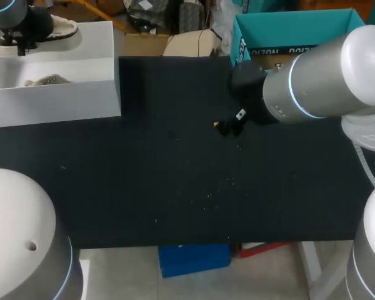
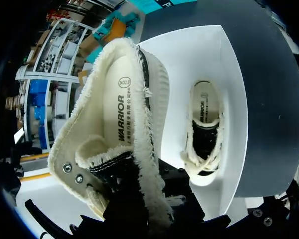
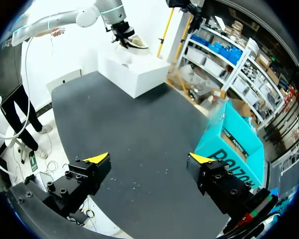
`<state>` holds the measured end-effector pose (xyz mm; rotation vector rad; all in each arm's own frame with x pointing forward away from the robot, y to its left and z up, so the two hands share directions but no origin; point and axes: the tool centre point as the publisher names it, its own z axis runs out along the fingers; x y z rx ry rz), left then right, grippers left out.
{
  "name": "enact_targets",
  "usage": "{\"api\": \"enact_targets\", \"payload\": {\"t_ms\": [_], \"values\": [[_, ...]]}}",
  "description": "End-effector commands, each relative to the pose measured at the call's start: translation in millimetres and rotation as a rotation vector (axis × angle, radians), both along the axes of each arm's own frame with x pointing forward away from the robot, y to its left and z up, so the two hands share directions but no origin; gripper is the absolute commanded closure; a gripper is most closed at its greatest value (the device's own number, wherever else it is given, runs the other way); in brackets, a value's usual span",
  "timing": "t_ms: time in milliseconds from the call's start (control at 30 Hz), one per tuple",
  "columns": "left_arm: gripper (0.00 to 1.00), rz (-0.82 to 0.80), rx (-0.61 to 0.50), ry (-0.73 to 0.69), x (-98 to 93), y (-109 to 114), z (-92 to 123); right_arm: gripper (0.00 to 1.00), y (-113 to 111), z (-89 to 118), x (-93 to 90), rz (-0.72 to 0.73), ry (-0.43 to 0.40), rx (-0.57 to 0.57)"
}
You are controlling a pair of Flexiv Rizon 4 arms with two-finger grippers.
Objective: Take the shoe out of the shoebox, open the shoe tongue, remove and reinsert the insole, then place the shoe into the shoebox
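My left gripper (image 1: 32, 30) is shut on a cream shoe (image 1: 64, 28) with frayed edges and holds it above the white shoebox (image 1: 56, 100) at the table's far left corner. In the left wrist view the shoe (image 2: 114, 124) covers the fingers, its opening and insole facing the camera. A second shoe (image 2: 204, 129) lies inside the shoebox (image 2: 224, 74) below; it also shows from above (image 1: 47, 80). My right gripper (image 3: 149, 159) hangs open over the middle of the black mat with nothing between its fingers, one yellow tip (image 1: 225, 127) visible from above.
A teal cardboard box (image 1: 287, 31) stands open at the table's far right, just behind my right arm; it lies ahead of and beside the right gripper (image 3: 234, 144). Small light crumbs (image 1: 209, 194) dot the black mat (image 1: 144, 175).
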<state>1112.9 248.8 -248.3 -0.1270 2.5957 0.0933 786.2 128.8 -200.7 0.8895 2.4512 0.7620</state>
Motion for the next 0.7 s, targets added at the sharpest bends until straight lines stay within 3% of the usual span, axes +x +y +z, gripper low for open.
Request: {"api": "enact_targets", "payload": {"t_ms": [33, 700], "values": [[1.00, -0.003, 0.005, 0.019, 15.5, -1.0, -15.4, 0.00, 0.9, -0.7, 0.3, 0.000, 0.001, 0.001], [1.00, 0.026, 0.017, 0.098, 58.5, 0.2, -127.6, 0.00, 0.9, -0.7, 0.3, 0.000, 0.001, 0.001]]}}
